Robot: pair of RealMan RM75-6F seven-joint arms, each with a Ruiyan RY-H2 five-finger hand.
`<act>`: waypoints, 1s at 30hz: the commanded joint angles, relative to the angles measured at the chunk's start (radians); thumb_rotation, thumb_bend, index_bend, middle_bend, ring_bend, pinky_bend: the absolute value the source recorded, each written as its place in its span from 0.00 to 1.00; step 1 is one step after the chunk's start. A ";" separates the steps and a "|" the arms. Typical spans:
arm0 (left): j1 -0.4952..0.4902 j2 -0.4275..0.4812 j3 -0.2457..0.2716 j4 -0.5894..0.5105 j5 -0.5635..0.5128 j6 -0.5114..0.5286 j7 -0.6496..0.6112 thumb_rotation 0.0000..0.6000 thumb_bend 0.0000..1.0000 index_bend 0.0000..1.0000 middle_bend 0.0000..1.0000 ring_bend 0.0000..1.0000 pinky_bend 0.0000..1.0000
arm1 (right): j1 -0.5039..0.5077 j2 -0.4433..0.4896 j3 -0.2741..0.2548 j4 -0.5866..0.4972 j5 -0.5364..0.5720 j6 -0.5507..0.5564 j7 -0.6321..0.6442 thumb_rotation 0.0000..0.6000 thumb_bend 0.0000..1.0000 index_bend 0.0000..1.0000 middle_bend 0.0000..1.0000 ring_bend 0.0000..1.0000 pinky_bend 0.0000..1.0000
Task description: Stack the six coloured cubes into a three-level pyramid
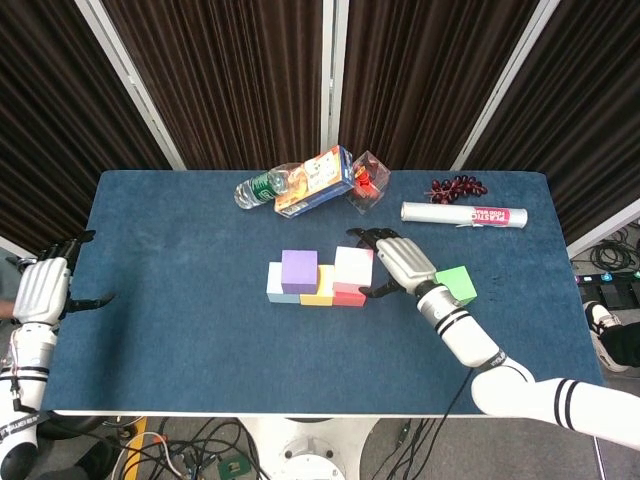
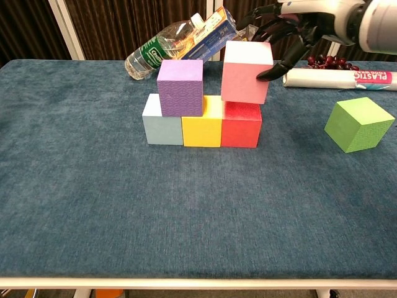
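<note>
Foam, I judge: the pink cube (image 2: 247, 72) looks light and stiff, best pinched on opposite flat faces. My right hand (image 1: 397, 262) holds it tilted over the red cube (image 2: 241, 129), beside the purple cube (image 2: 180, 87). My left hand (image 1: 42, 289) hangs empty, fingers apart.

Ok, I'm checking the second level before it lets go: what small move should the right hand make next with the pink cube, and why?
Probably nudge the pink cube a little left and settle it flat before the right hand releases. It looks tilted, sitting mostly over the red cube, with a gap to the purple cube; it should straddle the yellow cube and red one.
</note>
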 commanded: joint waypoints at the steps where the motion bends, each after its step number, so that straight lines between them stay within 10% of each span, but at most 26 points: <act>1: -0.003 0.001 -0.003 0.004 -0.003 -0.009 -0.002 1.00 0.09 0.15 0.17 0.13 0.14 | 0.023 -0.013 -0.003 0.011 0.025 -0.010 -0.023 1.00 0.20 0.11 0.34 0.10 0.09; 30: 0.017 -0.005 -0.006 0.015 0.008 -0.015 -0.028 1.00 0.09 0.15 0.17 0.13 0.14 | 0.109 -0.068 -0.041 0.059 0.124 -0.019 -0.091 1.00 0.20 0.08 0.32 0.08 0.05</act>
